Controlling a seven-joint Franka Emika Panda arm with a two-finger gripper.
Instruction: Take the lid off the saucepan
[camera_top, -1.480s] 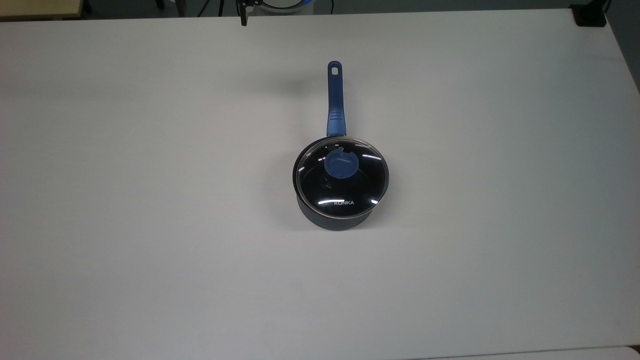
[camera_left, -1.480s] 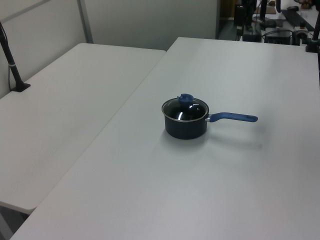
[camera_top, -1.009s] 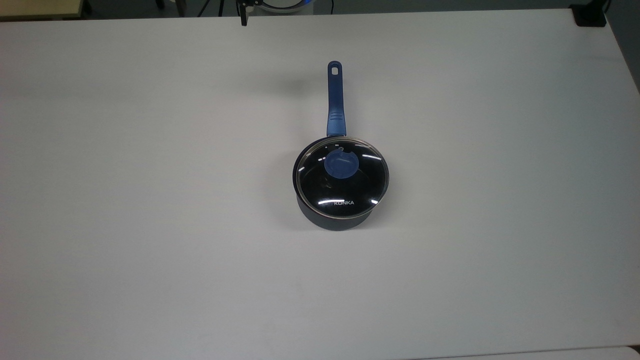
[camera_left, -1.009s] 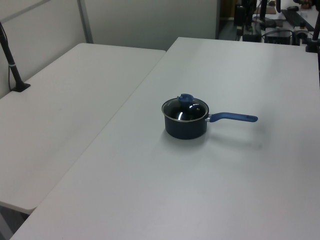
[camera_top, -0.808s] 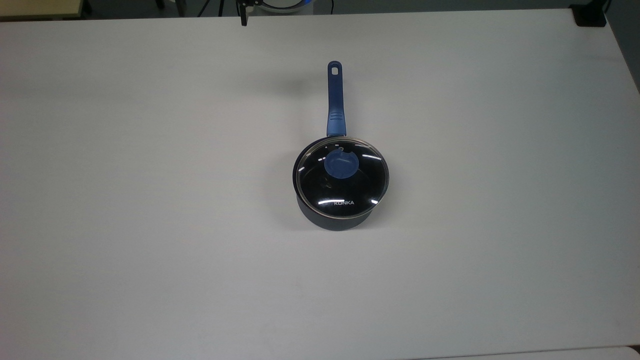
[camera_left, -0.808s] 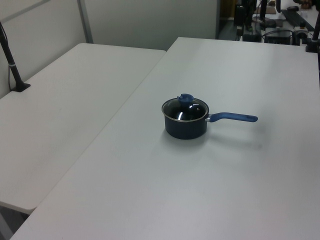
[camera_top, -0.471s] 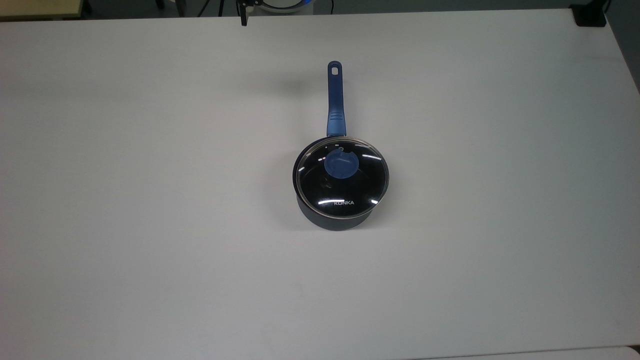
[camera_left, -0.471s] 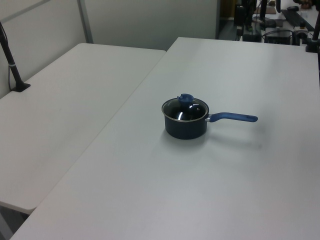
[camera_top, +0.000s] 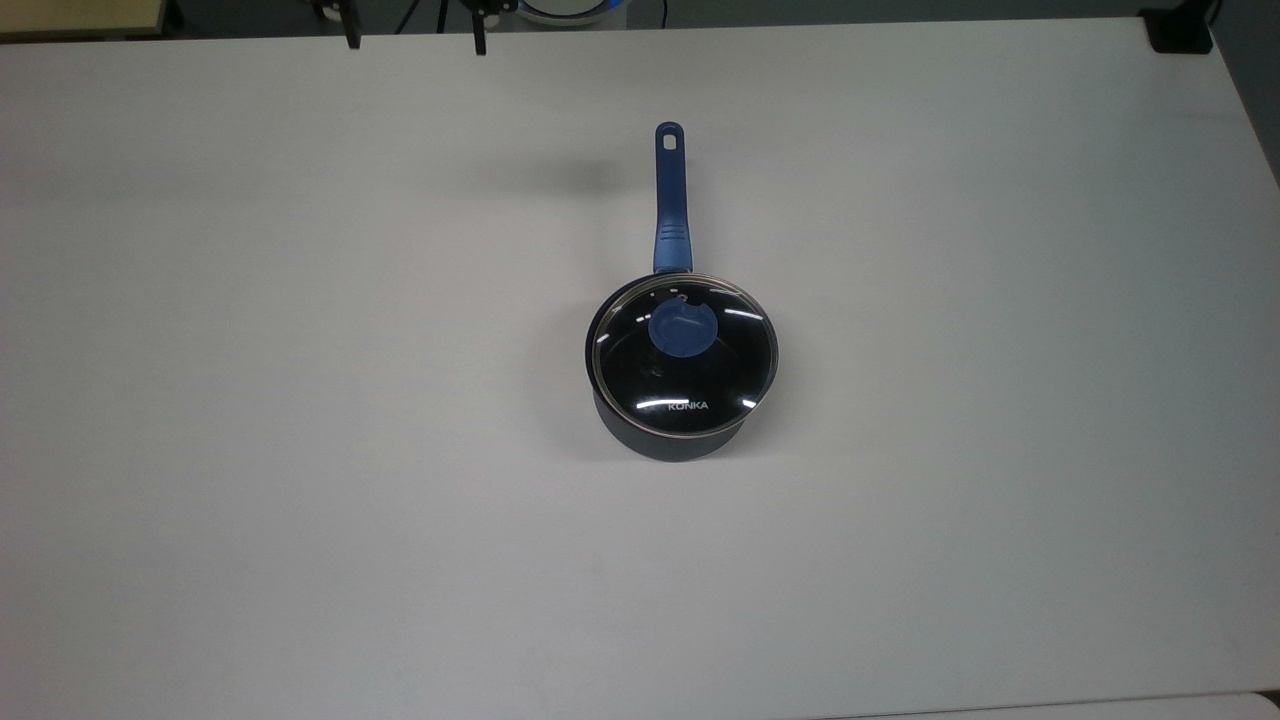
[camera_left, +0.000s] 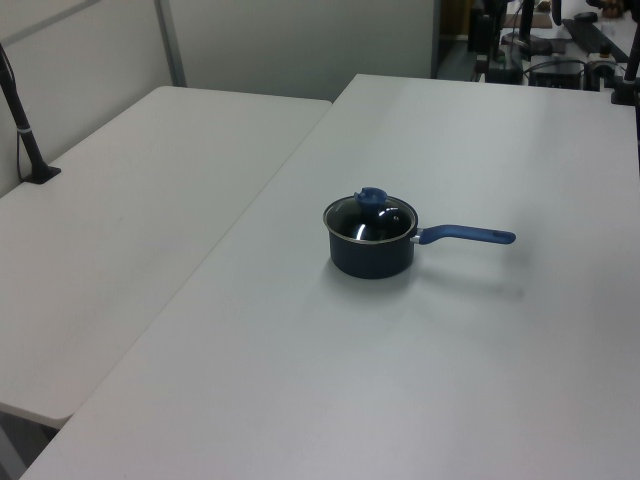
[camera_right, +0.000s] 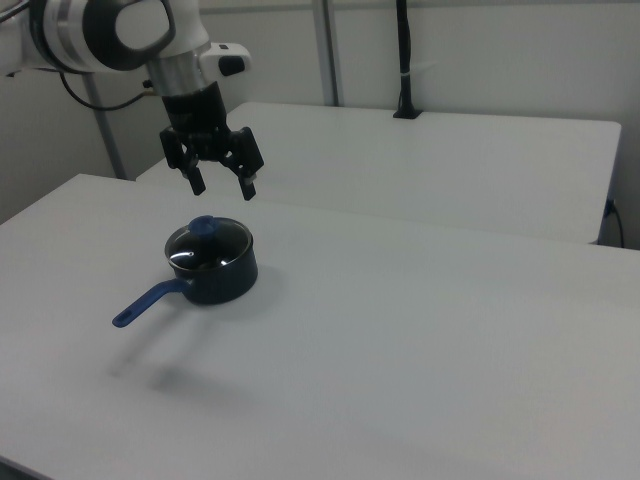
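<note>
The dark navy saucepan (camera_top: 668, 447) stands mid-table, its long blue handle (camera_top: 671, 200) pointing to the top view's upper edge. The glass lid (camera_top: 690, 385) with its blue knob (camera_top: 682, 330) sits flat on the pan. The left view shows the saucepan (camera_left: 372, 258) with its lid (camera_left: 360, 226) on. In the right view my gripper (camera_right: 222, 187) hangs open above the lid (camera_right: 208, 248) and saucepan (camera_right: 224, 283), apart from both, with nothing between its fingers. Both fingertips of the gripper (camera_top: 415, 40) poke in at the top view's upper edge.
The white table (camera_top: 300, 450) is broad and bare around the pan. A second white table (camera_left: 130, 220) adjoins it at the left view's left. A black post (camera_right: 403, 60) stands on the far table in the right view. A dark clamp (camera_top: 1178, 30) sits at the top view's upper right corner.
At the top view's upper edge a second fingertip has come into sight to the left, and the first one shifted slightly left. The saucepan and lid have not moved.
</note>
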